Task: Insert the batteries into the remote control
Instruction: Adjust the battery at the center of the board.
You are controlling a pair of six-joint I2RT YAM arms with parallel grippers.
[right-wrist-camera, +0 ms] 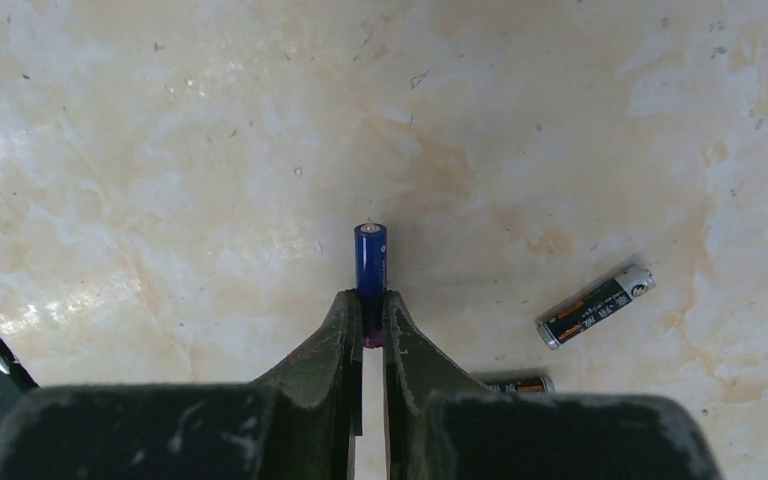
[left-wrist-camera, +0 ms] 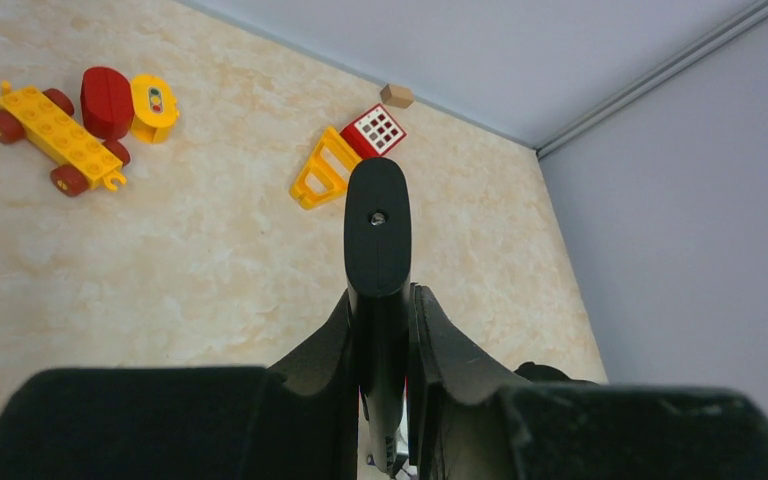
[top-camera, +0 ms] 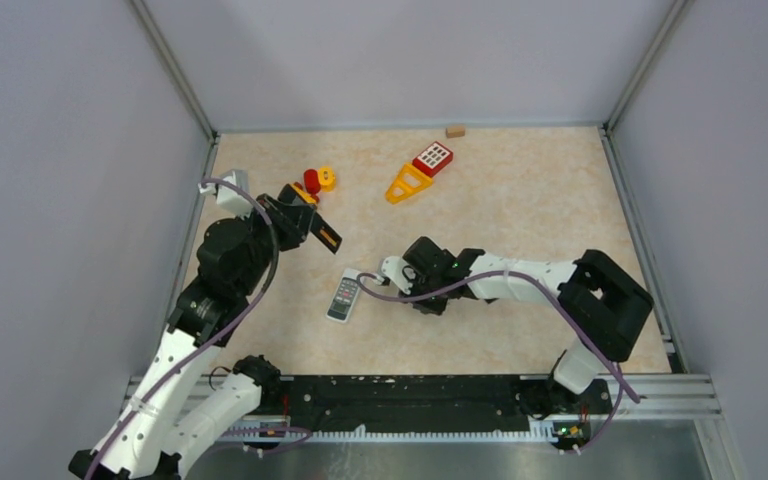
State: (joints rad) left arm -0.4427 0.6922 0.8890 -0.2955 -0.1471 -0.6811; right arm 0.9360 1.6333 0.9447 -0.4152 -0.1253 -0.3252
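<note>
**Top external view: both hands occupied, one battery lifted near the remote**

Surface [top-camera: 520, 220]: pale marbled sheet, grey walls on three sides. Both arms reach in from the near edge.

Left arm [top-camera: 222, 262] is raised over the left side of the surface. Left hand [left-wrist-camera: 380, 300] is clamped narrow on a black oblong piece [left-wrist-camera: 378, 225], which sticks out past the fingertips. The wrist view shows a small screw hole in its face; the top view shows an orange patch at its end.

Right arm [top-camera: 520, 280] is stretched low toward the middle. Right hand [right-wrist-camera: 370, 322] is pinched on the lower end of the blue battery [right-wrist-camera: 370, 258]. The rest of the battery pokes straight out beyond the fingers.

Remote [top-camera: 344, 297]: grey, lying flat left of centre, just beside the right hand. Whether they touch, cannot tell.

Toys at the far side:
- a yellow wheeled block car [left-wrist-camera: 55, 137]
- a red block [left-wrist-camera: 107, 100] touching a yellow block [left-wrist-camera: 155, 105]
- a yellow triangle frame [top-camera: 408, 185] joined to a red keypad block [top-camera: 432, 158]
- a small wooden cube [top-camera: 455, 130] at the back wall

Loose on the surface, right wrist view: a grey battery [right-wrist-camera: 595, 307] lies at a slant to the right of the fingers. A third battery [right-wrist-camera: 515, 383] is half hidden behind the right-side finger.
</note>
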